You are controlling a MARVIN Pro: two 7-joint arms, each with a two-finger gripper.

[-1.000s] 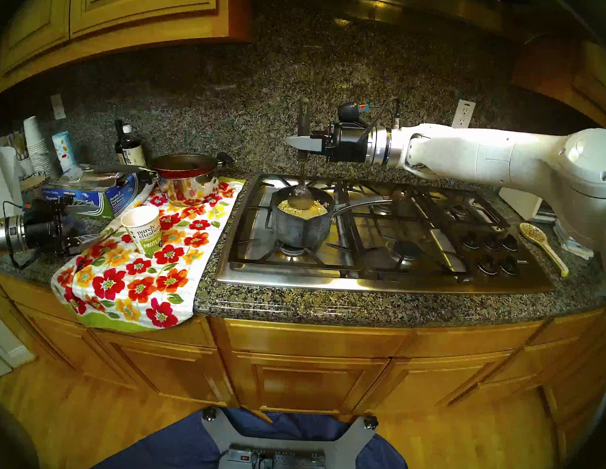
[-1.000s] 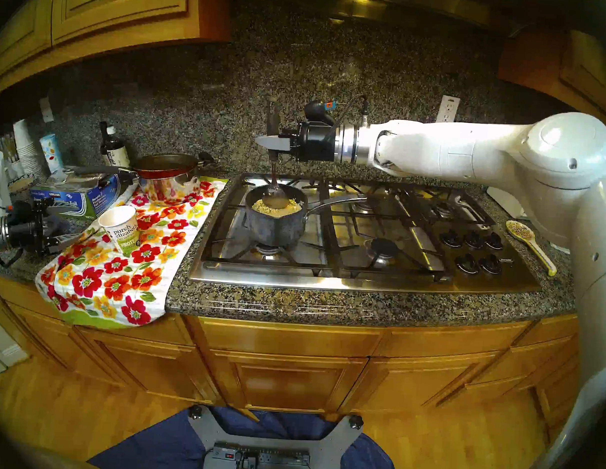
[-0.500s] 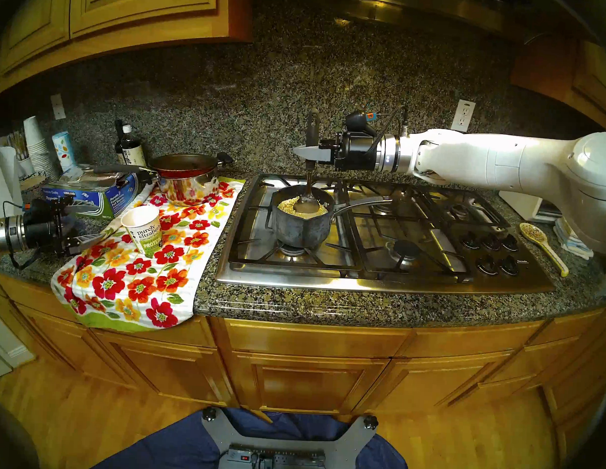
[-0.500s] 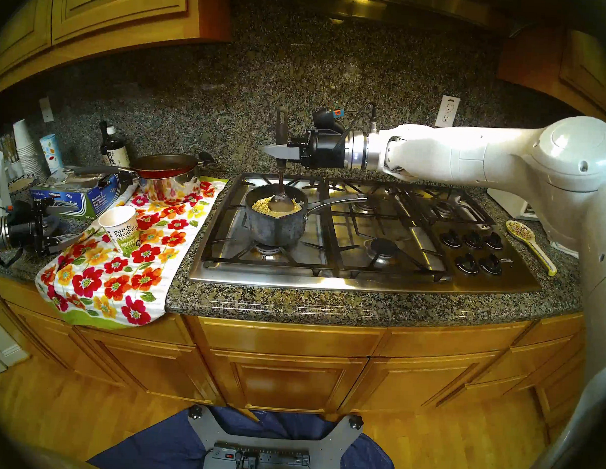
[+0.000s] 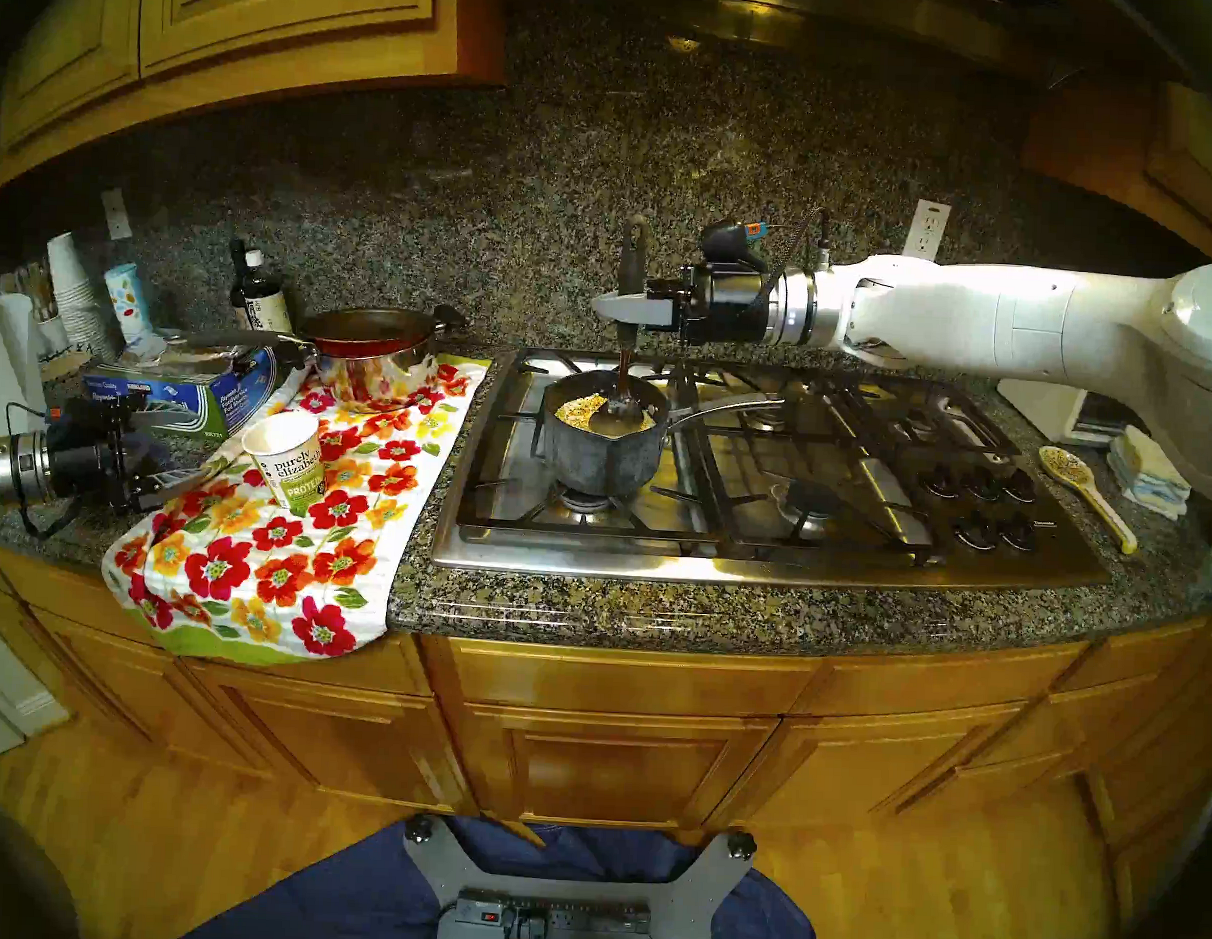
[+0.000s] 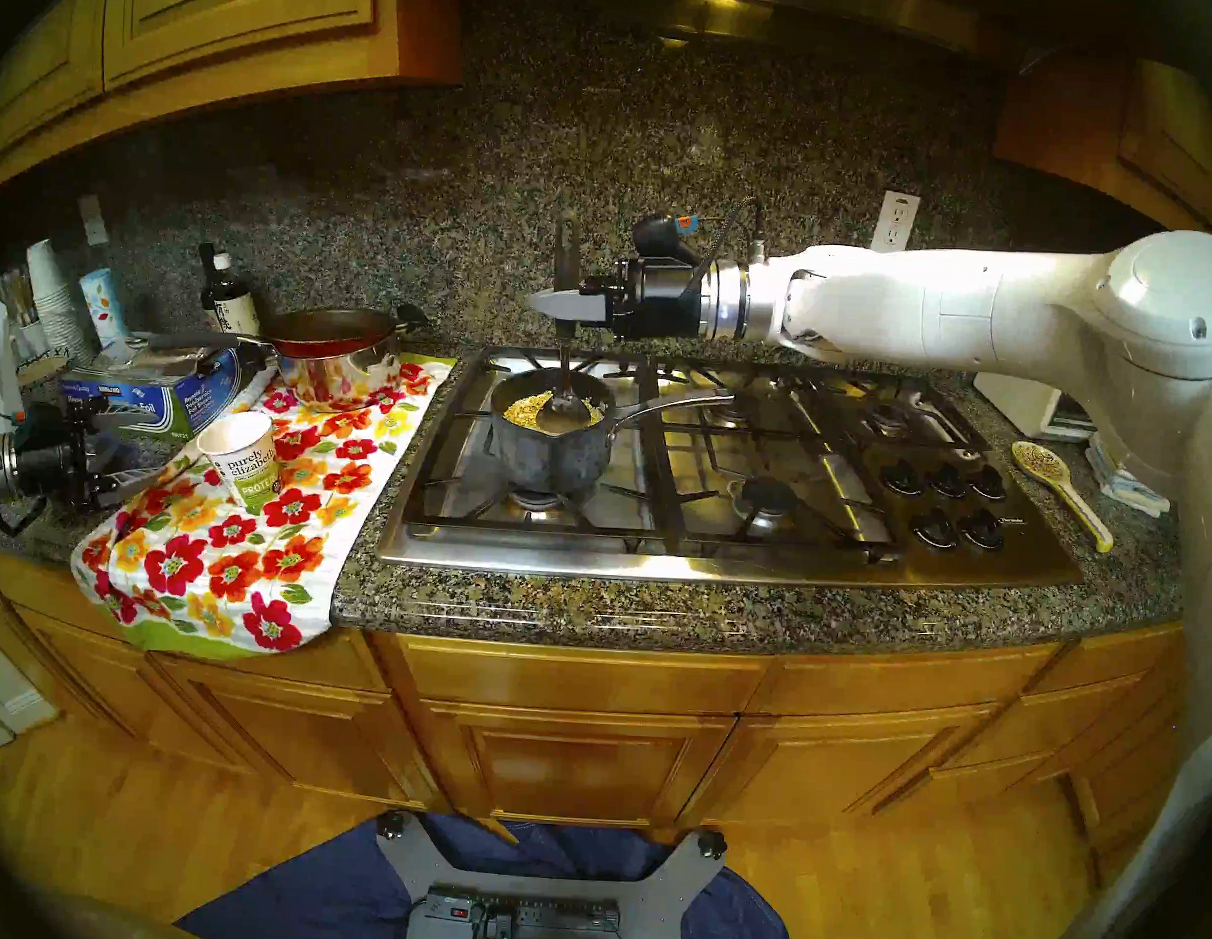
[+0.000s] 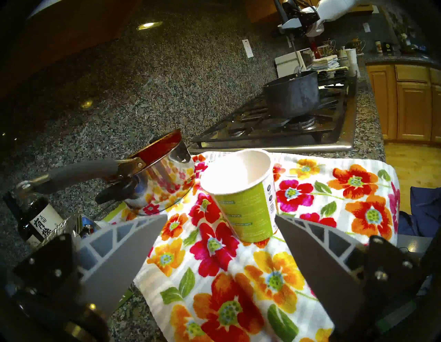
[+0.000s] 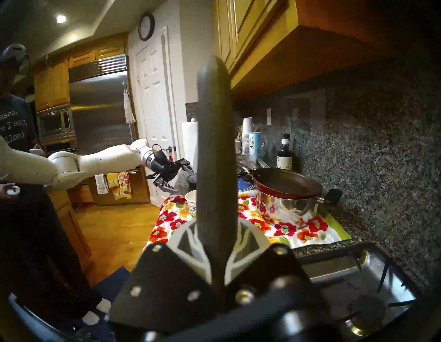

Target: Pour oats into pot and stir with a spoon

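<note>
The dark grey pot (image 5: 600,451) (image 6: 545,452) (image 7: 292,95) stands on the front-left burner with pale oats (image 5: 578,408) (image 6: 523,407) inside. My right gripper (image 5: 614,307) (image 6: 558,304) (image 8: 217,224) reaches in level above the pot and is shut on the handle of the dark spoon (image 5: 631,265) (image 6: 564,415) (image 8: 214,143). The spoon hangs upright, its bowl in the oats at the pot's right side. The white paper cup (image 5: 286,458) (image 7: 241,198) stands upright and empty on the floral towel. My left gripper (image 5: 181,443) (image 7: 220,217) is open just left of the cup, not touching it.
A red frying pan (image 5: 366,330) sits on a shiny steel pot (image 5: 375,379) on the back of the floral towel (image 5: 294,556). A foil box (image 5: 176,398) and bottle (image 5: 257,297) stand at left. A cream spoon (image 5: 1081,482) lies right of the stove knobs. A person (image 8: 14,143) stands at far left.
My right gripper has carried the spoon to the right and slightly toward me. Its bowl has swept from the pot's middle to its right side, baring oats on the left. The left arm is unchanged.
</note>
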